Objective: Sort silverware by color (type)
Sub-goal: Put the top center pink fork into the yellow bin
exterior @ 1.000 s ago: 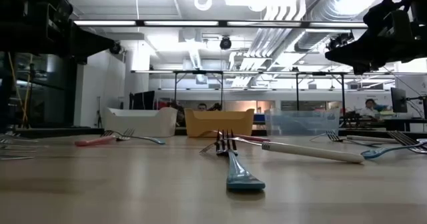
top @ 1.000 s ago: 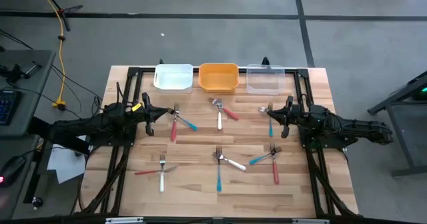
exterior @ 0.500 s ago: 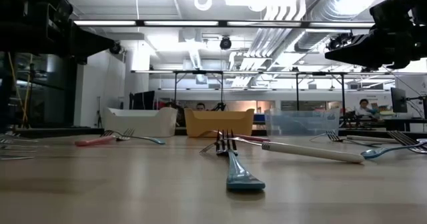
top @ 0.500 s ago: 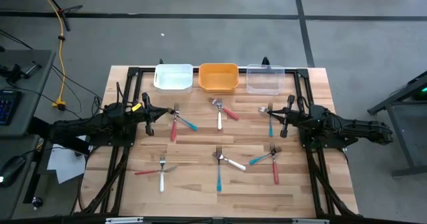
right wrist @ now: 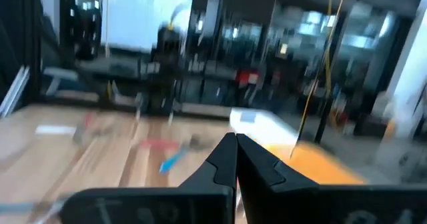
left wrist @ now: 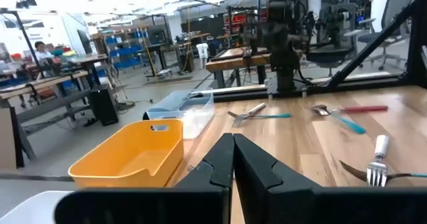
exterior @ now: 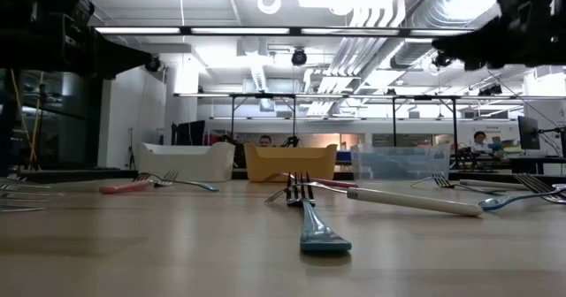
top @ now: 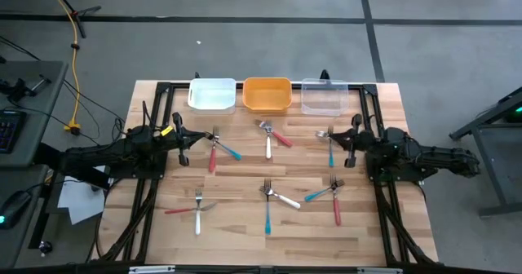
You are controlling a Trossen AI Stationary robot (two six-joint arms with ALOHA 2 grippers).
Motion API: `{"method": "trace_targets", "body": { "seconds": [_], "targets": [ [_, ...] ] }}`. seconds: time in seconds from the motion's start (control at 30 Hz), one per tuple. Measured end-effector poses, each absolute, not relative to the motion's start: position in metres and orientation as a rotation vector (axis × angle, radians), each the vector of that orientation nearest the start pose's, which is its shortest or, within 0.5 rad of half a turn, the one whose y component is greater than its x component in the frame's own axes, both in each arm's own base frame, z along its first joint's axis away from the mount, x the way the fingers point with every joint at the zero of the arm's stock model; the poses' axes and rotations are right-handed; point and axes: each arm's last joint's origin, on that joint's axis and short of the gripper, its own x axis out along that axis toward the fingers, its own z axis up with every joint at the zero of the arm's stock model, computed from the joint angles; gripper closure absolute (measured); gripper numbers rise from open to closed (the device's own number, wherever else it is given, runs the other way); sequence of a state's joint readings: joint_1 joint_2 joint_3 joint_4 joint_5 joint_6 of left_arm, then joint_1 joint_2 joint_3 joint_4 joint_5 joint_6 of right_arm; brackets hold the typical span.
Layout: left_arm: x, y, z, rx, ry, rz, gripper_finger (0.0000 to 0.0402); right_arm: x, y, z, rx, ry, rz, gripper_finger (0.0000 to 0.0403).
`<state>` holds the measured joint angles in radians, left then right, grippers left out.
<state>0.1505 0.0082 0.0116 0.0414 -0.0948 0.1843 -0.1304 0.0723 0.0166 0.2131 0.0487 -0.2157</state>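
Left gripper (top: 181,138) clenched, empty, hovering over table's left side by a red and blue fork pair (top: 218,150). Right gripper (top: 352,135) clenched, empty, raised over right side near a blue fork (top: 330,150). Other forks scattered mid-table. No readable writing.

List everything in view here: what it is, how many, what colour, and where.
red forks: four, red handles, scattered across the table
blue forks: four, blue handles, mixed in with the red ones
white forks: three clear to see, a possible fourth beside the right gripper
white bin, orange bin, clear bin: one each, in a row along the far edge
table: one, light wood
people: two, seated far behind
left gripper: shut, empty, left side
right gripper: shut, empty, right side
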Motion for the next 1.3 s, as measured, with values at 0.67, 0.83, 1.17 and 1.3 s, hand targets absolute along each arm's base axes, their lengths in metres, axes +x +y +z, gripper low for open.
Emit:
{"method": "trace_targets", "body": {
  "seconds": [0.67, 0.83, 1.17, 1.3],
  "targets": [
    [0.095, 0.018, 0.178, 0.091, -0.106, 0.261, 0.0398, 0.115, -0.022, 0.240, -0.132, -0.089, -0.347, 0.0388],
    [0.095, 0.017, 0.179, -0.036, -0.132, 0.254, 0.0398, 0.135, -0.025, 0.245, -0.079, 0.007, -0.344, 0.0386],
    [0.095, 0.019, 0.179, -0.031, -0.129, 0.314, 0.0398, 0.180, -0.034, 0.242, 0.030, 0.176, -0.450, 0.0315],
    [0.094, 0.021, 0.179, 0.003, -0.127, 0.379, 0.0398, 0.203, -0.037, 0.237, 0.083, 0.246, -0.457, 0.0285]
  ]
}}
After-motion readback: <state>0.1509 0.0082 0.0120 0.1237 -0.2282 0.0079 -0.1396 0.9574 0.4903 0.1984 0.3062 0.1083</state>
